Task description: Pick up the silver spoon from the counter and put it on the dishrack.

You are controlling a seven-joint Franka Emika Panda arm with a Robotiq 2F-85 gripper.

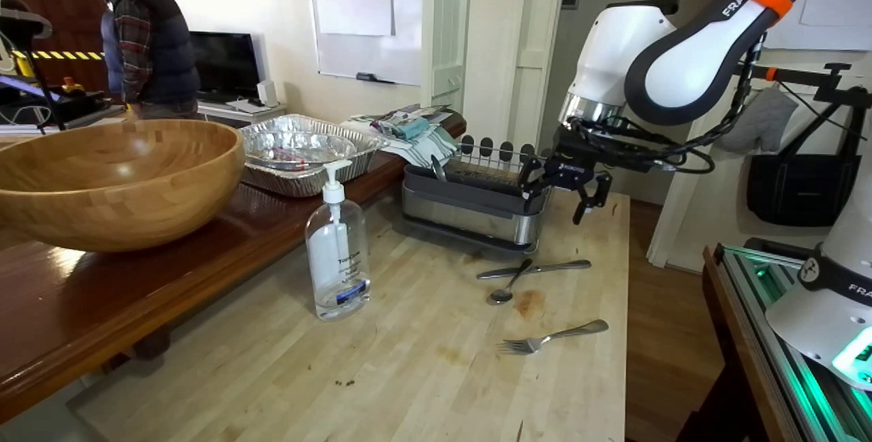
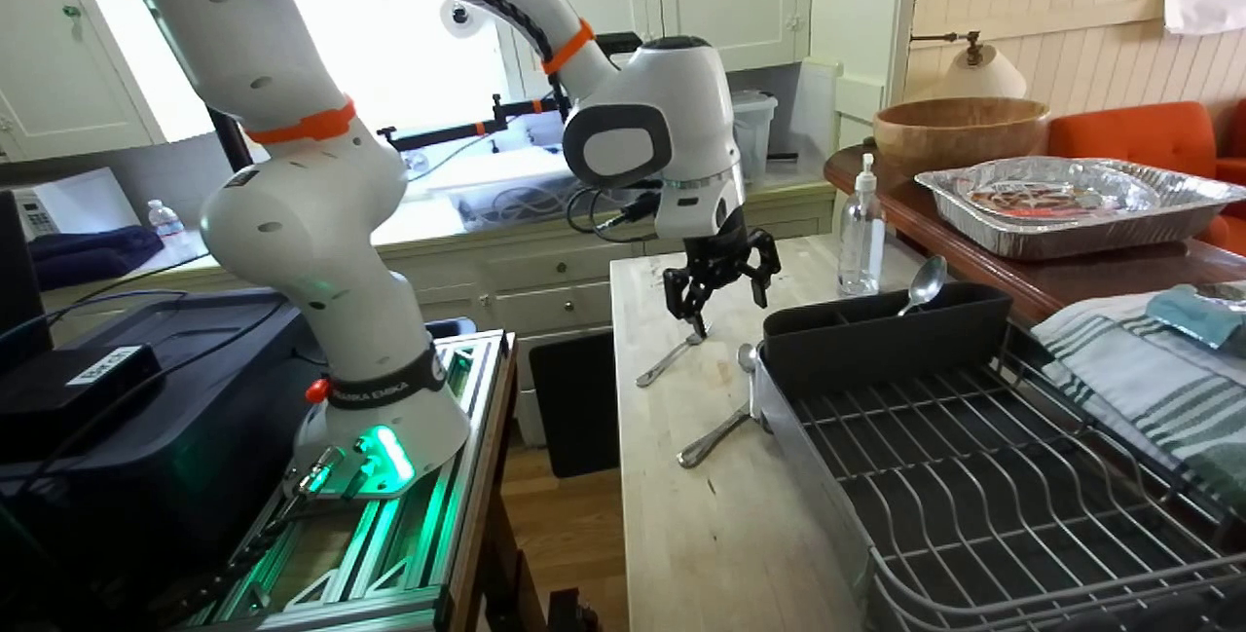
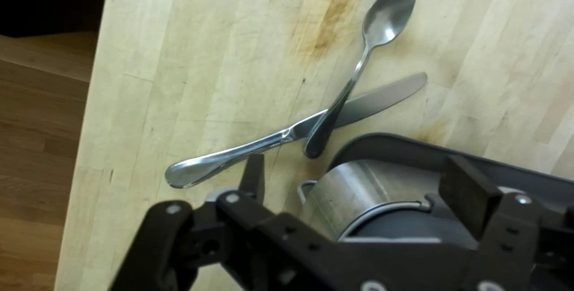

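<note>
The silver spoon lies on the pale wood counter (image 1: 409, 381), its handle resting across a knife. It shows in both exterior views (image 1: 501, 296) (image 2: 747, 357) and in the wrist view (image 3: 389, 15). The knife shows too (image 1: 538, 270) (image 2: 714, 439) (image 3: 228, 154). The silver-grey dishrack stands beside them (image 1: 470, 214) (image 2: 810, 476) (image 3: 358, 188). My gripper (image 1: 554, 209) (image 2: 730, 314) (image 3: 358, 167) is open and empty. It hovers above the counter, and in the wrist view its fingers overlap the knife handle's side and the rack's corner.
A fork (image 1: 535, 344) lies on the counter. Another spoon (image 2: 927, 279) stands in the rack's dark caddy (image 2: 876, 345). A pump bottle (image 1: 338, 258) stands on the counter. A wooden bowl (image 1: 129, 183) and a foil tray (image 1: 306, 156) sit on the darker tabletop. A striped towel (image 2: 1139, 369) lies beside the rack.
</note>
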